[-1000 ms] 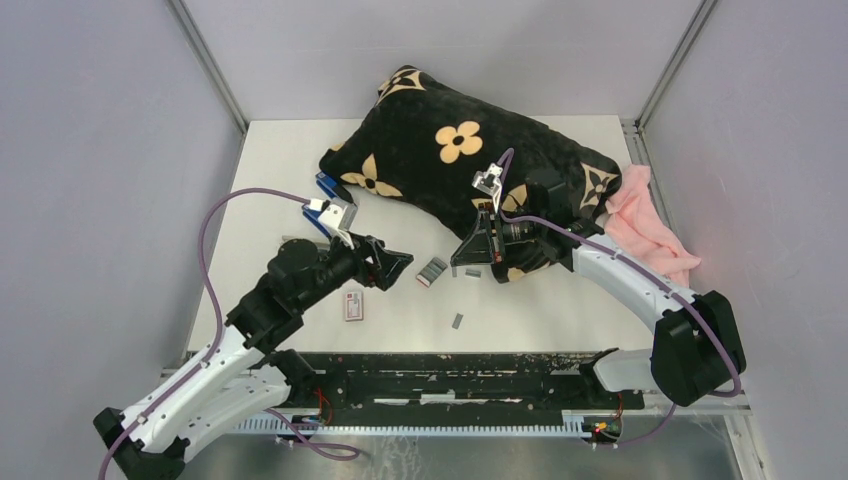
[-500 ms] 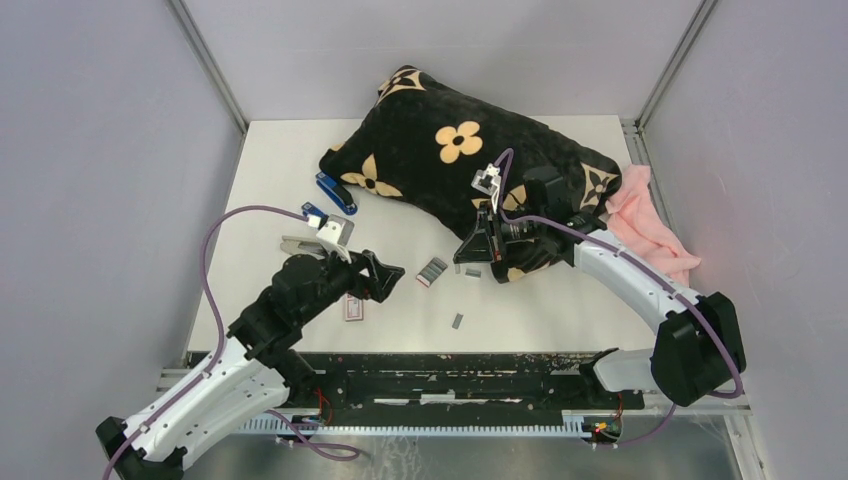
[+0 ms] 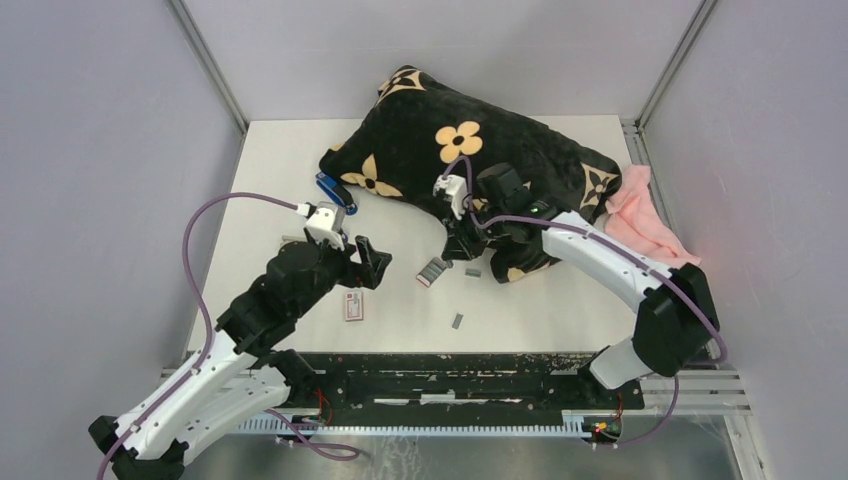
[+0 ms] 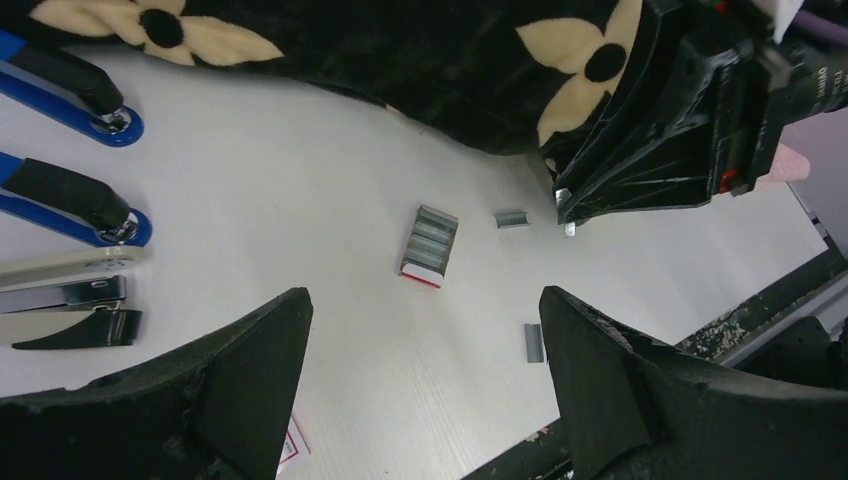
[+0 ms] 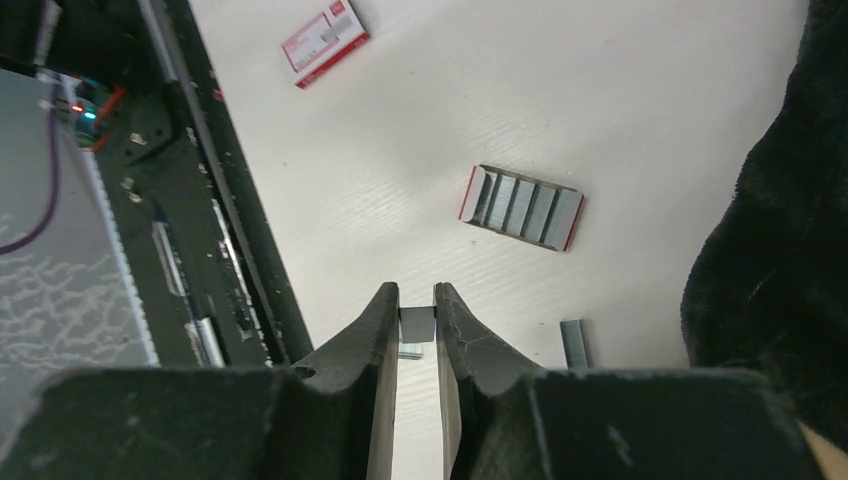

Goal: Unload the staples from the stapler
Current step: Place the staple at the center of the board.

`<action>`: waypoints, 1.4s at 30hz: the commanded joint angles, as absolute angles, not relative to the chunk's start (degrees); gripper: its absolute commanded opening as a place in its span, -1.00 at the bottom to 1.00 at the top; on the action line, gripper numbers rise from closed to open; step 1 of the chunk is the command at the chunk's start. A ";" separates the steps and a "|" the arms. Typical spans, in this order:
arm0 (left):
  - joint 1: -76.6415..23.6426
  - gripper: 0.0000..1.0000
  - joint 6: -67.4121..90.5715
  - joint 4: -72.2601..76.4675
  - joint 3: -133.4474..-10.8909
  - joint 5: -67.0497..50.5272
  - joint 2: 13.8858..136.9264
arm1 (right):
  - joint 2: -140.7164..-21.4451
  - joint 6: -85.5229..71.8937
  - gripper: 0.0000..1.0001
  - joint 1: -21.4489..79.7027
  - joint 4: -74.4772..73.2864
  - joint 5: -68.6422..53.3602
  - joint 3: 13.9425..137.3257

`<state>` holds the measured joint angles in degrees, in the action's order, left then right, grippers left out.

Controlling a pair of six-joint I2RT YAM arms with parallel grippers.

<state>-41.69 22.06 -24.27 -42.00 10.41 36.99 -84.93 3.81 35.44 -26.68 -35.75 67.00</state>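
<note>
My right gripper (image 5: 417, 298) is shut on a short silvery strip of staples (image 5: 417, 325), held well above the white table. From above, the right gripper (image 3: 455, 253) hangs next to an open red-edged tray of staple strips (image 3: 432, 271). Loose staple strips lie at the pillow's edge (image 5: 574, 343) and near the front rail (image 3: 457, 321). A blue stapler (image 3: 337, 192) lies by the pillow; in the left wrist view two blue-and-black staplers (image 4: 70, 200) and a silvery stapler piece (image 4: 70, 282) sit at far left. My left gripper (image 4: 422, 300) stands wide open and empty above the table.
A black pillow with cream flowers (image 3: 450, 150) fills the back of the table, with a pink cloth (image 3: 650, 220) at the right. A small white-and-red box (image 3: 353, 306) lies under my left arm. The black front rail (image 3: 450, 370) borders the near edge.
My right gripper has swung left with the staple strip, closer to the tray. My left gripper has drawn back to the left, away from the tray, and opened slightly wider.
</note>
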 commanded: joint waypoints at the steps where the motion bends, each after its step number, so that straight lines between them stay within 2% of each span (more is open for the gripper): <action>1: -41.48 0.82 17.49 -24.86 -41.21 13.20 35.44 | -89.32 9.37 -0.55 40.38 -30.74 -22.05 73.15; 9: -41.39 0.82 16.44 -24.05 -40.69 13.06 34.66 | -99.05 12.26 -0.55 46.97 -33.36 -13.00 80.27; 22: -36.11 0.81 17.40 -21.91 -39.93 6.46 36.51 | -101.32 11.75 -0.54 47.66 -32.61 -10.48 79.76; 26: -35.03 0.81 17.65 -21.65 -39.74 4.83 37.20 | -101.03 10.66 -0.54 45.69 -33.19 -14.77 79.60; 31: -33.67 0.81 17.84 -21.27 -39.64 3.55 37.67 | -99.82 7.62 -0.54 42.99 -32.71 -29.81 76.37; 36: -32.59 0.81 17.91 -21.26 -39.47 3.99 36.75 | -105.12 1.42 -0.54 43.06 -30.18 -43.91 74.45; 38: -32.44 0.81 18.01 -21.42 -39.31 4.37 36.26 | -106.41 0.88 -0.54 43.40 -29.91 -44.33 74.61; 42: -31.98 0.81 18.11 -21.45 -39.28 4.94 35.80 | -107.24 1.14 -0.54 45.27 -30.08 -37.02 75.12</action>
<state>-32.67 19.14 -23.90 -39.22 4.84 36.64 -107.11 2.74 43.55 -31.77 -38.20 74.41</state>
